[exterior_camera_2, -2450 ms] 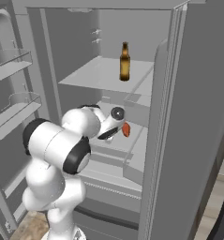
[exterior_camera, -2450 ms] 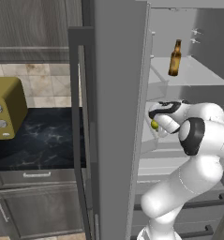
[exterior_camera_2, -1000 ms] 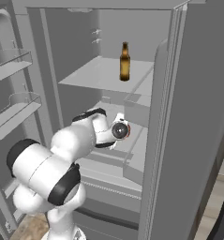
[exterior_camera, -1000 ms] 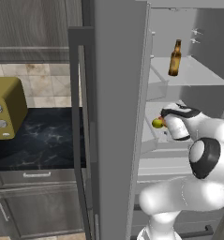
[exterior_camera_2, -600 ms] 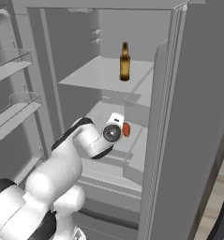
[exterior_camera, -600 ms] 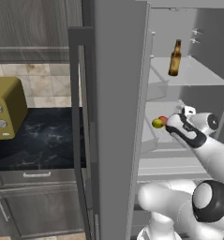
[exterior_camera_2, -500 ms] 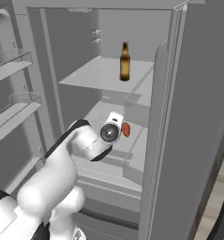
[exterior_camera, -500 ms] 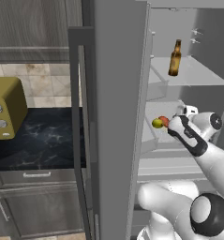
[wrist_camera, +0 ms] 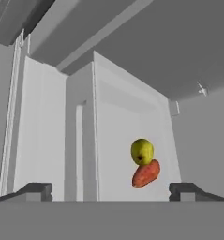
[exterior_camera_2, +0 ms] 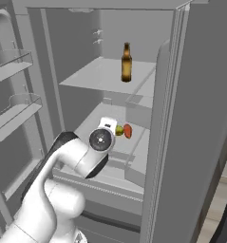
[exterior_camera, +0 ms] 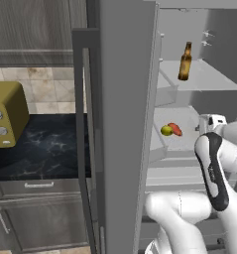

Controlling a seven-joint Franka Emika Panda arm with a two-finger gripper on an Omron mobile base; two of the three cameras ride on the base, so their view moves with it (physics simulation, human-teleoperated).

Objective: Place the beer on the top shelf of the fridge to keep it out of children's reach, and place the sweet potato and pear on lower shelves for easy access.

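The beer (exterior_camera: pixel 185 61) (exterior_camera_2: pixel 126 62) stands upright on the top shelf (exterior_camera: pixel 211 80) (exterior_camera_2: pixel 93 76) of the open fridge (exterior_camera: pixel 125 124). One shelf lower (exterior_camera: pixel 189 116) (exterior_camera_2: pixel 103 116), the yellow-green pear (exterior_camera: pixel 166 130) (exterior_camera_2: pixel 119 130) (wrist_camera: pixel 142 151) and the orange-red sweet potato (exterior_camera: pixel 175 129) (exterior_camera_2: pixel 127 131) (wrist_camera: pixel 145 174) lie touching each other. My gripper (wrist_camera: pixel 111 191) is open and holds nothing. It hangs in front of that lower shelf, short of the two items, and its dark fingertips (wrist_camera: pixel 36 190) stand wide apart.
The fridge's grey door edge (exterior_camera: pixel 90 139) stands to the right of the opening, and the other door's bins (exterior_camera_2: pixel 15 61) hang open on the far left. A gold toaster oven (exterior_camera: pixel 6 119) sits on the dark counter (exterior_camera: pixel 45 149). My elbow (exterior_camera: pixel 214 168) fills the fridge's lower front.
The hand has pulled back from the lower shelf toward the fridge's front, open throughout. The pear and sweet potato stay lying on the shelf. The beer has not moved.
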